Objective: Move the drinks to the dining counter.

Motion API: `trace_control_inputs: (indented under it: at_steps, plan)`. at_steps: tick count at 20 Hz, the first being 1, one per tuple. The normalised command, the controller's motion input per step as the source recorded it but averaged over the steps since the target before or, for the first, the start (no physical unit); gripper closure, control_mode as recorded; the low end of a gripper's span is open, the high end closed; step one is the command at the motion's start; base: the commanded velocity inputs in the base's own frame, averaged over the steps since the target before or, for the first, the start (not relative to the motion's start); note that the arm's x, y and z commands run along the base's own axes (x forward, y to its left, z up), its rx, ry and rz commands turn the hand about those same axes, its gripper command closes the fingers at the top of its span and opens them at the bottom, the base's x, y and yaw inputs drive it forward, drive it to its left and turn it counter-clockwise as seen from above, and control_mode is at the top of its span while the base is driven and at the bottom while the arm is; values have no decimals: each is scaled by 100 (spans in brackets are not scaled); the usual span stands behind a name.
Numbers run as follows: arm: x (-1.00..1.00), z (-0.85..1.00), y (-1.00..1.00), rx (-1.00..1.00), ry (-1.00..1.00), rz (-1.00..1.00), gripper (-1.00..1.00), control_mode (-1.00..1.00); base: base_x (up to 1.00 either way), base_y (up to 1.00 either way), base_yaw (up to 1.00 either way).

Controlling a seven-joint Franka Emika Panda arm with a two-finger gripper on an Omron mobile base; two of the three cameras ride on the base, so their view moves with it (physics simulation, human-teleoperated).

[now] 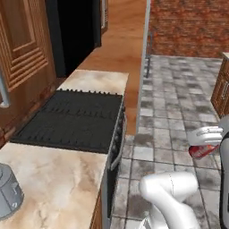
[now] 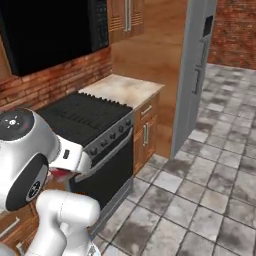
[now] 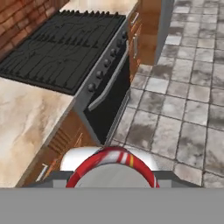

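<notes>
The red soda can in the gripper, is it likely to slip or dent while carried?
The soda can looks smooth and round, so it might slip or turn. It is probably thin-walled, so it could dent. The gripper is shut on it over the floor.

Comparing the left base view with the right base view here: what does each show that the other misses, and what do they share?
Left base view alone: a grey appliance at the near end of the worktop, and the red soda can seen clearly under the gripper, over the floor. Right base view alone: the drawer and cupboard doors beyond the stove. Both share the black stove, the brick wall and the tiled floor.
</notes>
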Motion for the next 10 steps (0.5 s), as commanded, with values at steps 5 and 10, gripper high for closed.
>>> trace_control_inputs:
  at_steps: [5,10]
  plan:
    - [0,0,0,0,0,0,100,100,0,0,-100]
    - [0,0,0,0,0,0,100,100,0,-2,-95]
